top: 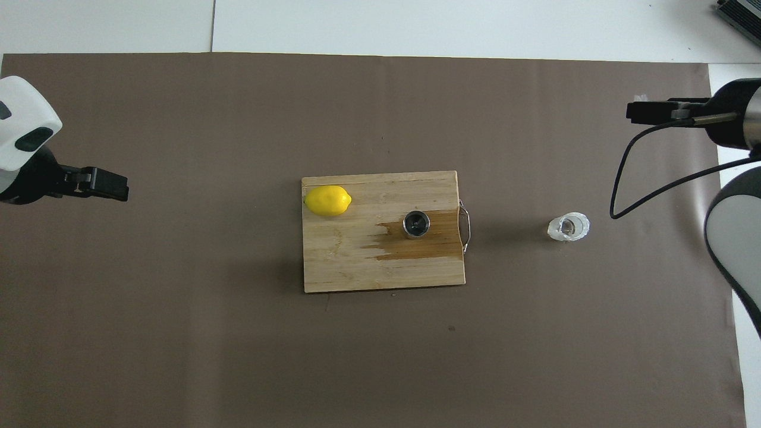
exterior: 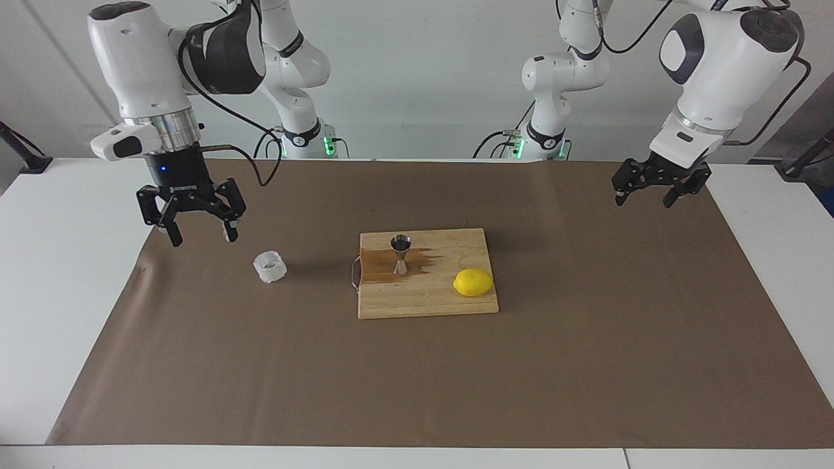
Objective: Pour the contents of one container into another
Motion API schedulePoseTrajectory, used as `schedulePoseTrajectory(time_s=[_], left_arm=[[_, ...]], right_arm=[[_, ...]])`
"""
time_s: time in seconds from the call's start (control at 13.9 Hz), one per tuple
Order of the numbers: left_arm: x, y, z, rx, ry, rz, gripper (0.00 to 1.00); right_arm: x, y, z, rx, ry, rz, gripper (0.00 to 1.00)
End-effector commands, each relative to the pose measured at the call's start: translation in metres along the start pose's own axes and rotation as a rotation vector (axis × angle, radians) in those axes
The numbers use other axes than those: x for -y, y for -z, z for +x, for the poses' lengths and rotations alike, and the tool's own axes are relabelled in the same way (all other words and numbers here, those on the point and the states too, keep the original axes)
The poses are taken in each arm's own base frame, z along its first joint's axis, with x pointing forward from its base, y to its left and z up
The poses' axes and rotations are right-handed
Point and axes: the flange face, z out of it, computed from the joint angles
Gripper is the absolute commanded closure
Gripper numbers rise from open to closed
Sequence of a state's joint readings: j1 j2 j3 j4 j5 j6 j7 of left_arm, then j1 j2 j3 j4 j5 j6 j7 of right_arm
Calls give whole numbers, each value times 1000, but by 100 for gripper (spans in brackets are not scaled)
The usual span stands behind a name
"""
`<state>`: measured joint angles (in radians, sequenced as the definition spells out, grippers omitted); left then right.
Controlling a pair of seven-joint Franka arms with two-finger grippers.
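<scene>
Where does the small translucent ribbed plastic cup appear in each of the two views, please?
Facing view: the small translucent ribbed plastic cup stands left of centre on the brown mat.
Overhead view: the cup stands right of centre.
Shared landmark: the wooden cutting board, whose metal handle end faces the cup.
</scene>
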<state>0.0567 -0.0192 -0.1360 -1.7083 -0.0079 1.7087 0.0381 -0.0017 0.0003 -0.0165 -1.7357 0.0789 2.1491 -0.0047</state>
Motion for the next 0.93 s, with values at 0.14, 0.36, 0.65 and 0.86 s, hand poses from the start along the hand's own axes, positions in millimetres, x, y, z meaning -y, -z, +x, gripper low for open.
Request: schedulePoseTrajectory(time_s=[0.14,0.36,0.65,0.86], left_arm=[[1,6,-5,-6,-5,19,0],[1,6,-5,-6,-5,19,0],[1,5,-5,-4,-5,19,0],[1,4,-5,-3,-5,19,0]], right_arm=[[-11,56,-12,148,-172,-36,0],[-3,78,-8,216,-150,-124,0],[0,78,-14,262,-194,-156,0],[2,77,-18,267,-190,-154,0]])
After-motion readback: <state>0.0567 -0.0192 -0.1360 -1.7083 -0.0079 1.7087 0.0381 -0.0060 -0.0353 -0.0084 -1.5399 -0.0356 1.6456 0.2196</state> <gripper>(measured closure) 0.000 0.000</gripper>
